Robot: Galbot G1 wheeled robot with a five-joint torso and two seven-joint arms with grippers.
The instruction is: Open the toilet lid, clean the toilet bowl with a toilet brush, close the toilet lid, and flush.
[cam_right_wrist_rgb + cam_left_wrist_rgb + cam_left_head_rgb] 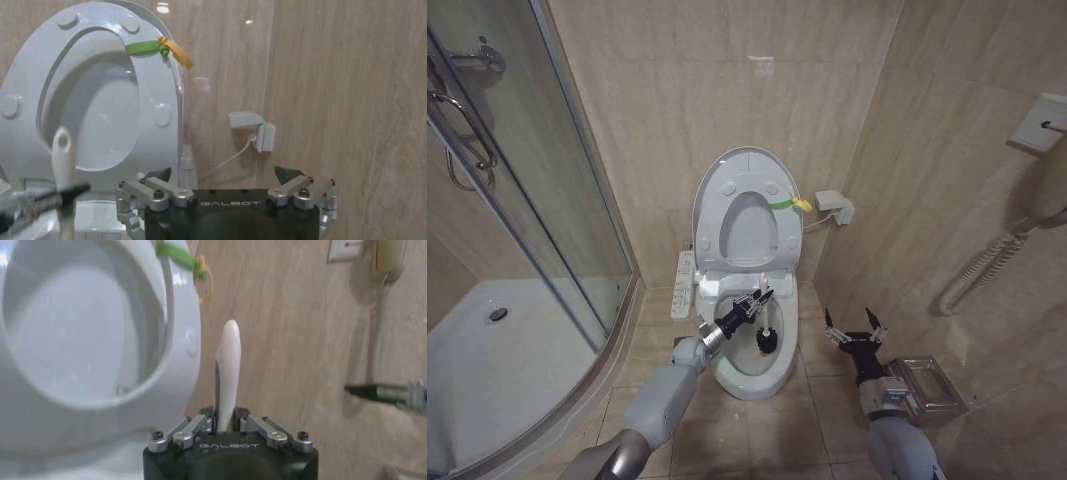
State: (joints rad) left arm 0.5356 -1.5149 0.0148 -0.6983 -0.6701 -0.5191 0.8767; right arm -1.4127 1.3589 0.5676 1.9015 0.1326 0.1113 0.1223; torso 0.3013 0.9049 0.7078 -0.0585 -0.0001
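Beside toilet bowl point(749, 375), shower door point(517, 200); wall outlet point(835, 207) behind.

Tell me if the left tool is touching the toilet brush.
Touching. The left wrist view shows the left tool shut on the toilet brush, its white handle rising from between the fingers.

The word "GALBOT" can be read in light capital letters on the black body of the left gripper point(227, 432), just below its fingers, in the left wrist view. The same word "GALBOT" stands on the black body of the right gripper point(227, 187) in the right wrist view. No other text or number can be read.
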